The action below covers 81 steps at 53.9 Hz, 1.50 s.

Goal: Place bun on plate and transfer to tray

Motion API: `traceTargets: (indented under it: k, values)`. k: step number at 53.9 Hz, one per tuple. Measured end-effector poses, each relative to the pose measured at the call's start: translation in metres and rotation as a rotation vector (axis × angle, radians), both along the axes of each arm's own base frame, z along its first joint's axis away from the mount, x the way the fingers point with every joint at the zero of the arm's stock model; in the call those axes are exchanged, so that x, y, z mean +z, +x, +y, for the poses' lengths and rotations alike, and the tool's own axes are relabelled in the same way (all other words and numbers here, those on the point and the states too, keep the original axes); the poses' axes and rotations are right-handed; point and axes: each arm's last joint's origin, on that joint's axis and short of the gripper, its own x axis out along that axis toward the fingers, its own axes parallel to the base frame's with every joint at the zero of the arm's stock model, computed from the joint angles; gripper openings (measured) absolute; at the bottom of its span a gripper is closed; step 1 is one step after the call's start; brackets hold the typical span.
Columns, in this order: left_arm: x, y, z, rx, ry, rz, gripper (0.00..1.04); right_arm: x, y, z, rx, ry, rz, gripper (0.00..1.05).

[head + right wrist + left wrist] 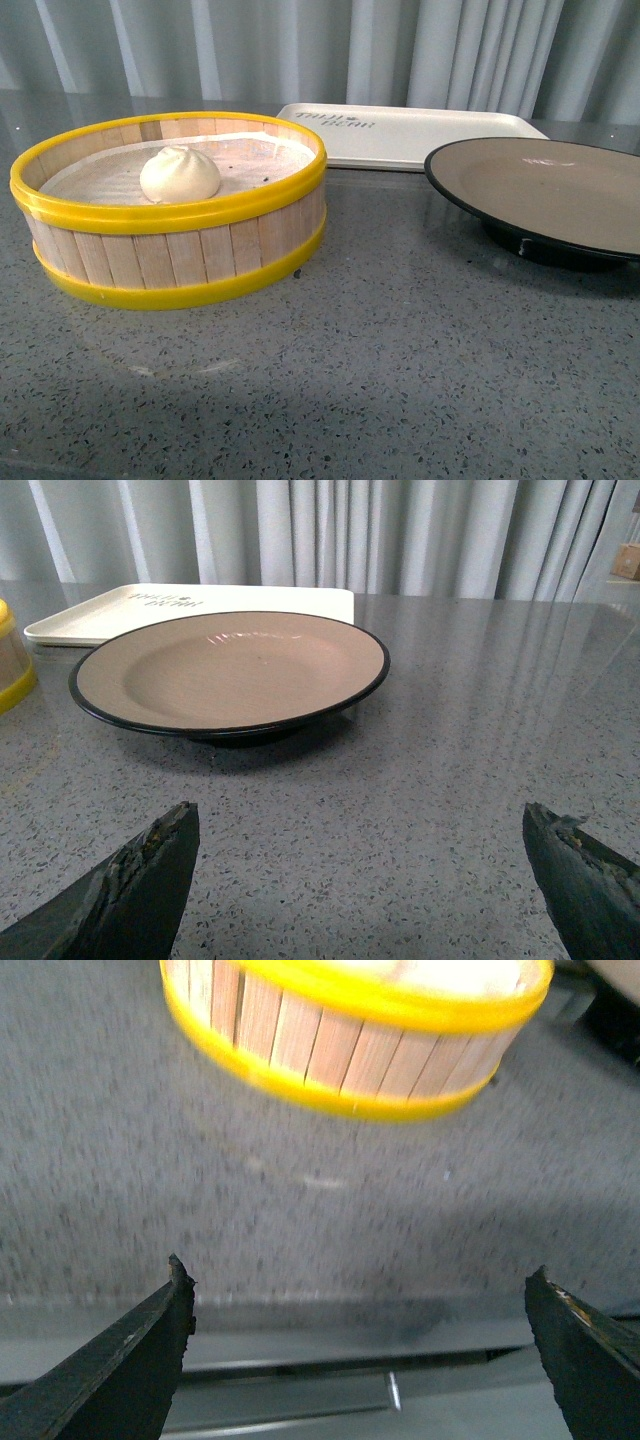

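Observation:
The white pleated bun (180, 173) sits inside a yellow-rimmed wooden steamer basket (170, 260) at the left. The grey-brown plate (560, 185) with its black rim stands at the right; it also shows in the right wrist view (230, 670). The cream tray (400, 132) lies behind them, and in the right wrist view (180, 602) it is behind the plate. My left gripper (360, 1290) is open and empty over the table's near edge, short of the steamer (350, 1040). My right gripper (360, 825) is open and empty, short of the plate. Neither arm shows in the front view.
The grey speckled table (380, 380) carries everything. Grey curtains (330, 50) hang behind the table. A metal edge rail (300, 1360) runs under the left gripper. The steamer's yellow rim (10, 655) shows beside the plate in the right wrist view.

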Motion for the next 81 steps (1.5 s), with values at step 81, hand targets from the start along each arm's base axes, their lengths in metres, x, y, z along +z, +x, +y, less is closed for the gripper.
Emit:
traceTargets:
  k: [81]
  values:
    - [0.064,0.227,-0.086,0.052,0.324,0.019,0.98,0.0,0.0,0.0,0.0,0.0,0.0,0.96]
